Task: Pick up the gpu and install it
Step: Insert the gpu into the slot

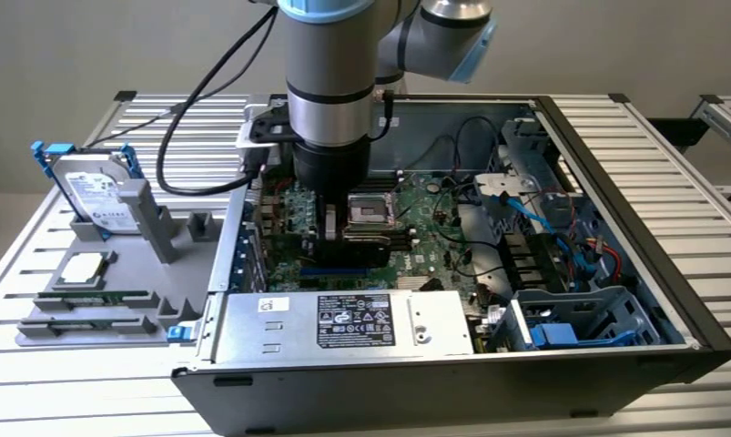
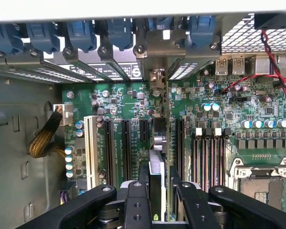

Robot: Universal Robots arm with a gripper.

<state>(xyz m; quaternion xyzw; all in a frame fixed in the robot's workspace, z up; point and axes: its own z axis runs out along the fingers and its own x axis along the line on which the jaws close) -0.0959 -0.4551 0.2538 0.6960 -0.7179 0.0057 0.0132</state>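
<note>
My gripper (image 1: 336, 235) reaches down into the open computer case (image 1: 608, 146), over the green motherboard (image 1: 432, 214). It is shut on the gpu (image 2: 157, 143), which stands on edge between the black fingers (image 2: 135, 202). In the wrist view the thin card runs straight away from the gripper (image 2: 157, 195), lined up between two long black expansion slots (image 2: 125, 148). Its silver end bracket (image 2: 158, 47) is at the case's rear slot openings. In the exterior view the gpu (image 1: 355, 242) shows as a dark slab just under the gripper. I cannot tell whether its edge is in a slot.
A grey fixture (image 1: 158, 228) at the exterior view's left holds a silver hard drive with blue rails (image 1: 92, 196), a CPU (image 1: 80, 267) and memory sticks (image 1: 92, 299). Inside the case are the CPU socket (image 1: 371, 208), the power supply (image 1: 340, 323), loose cables (image 1: 474, 137) and a drive cage (image 1: 583, 314).
</note>
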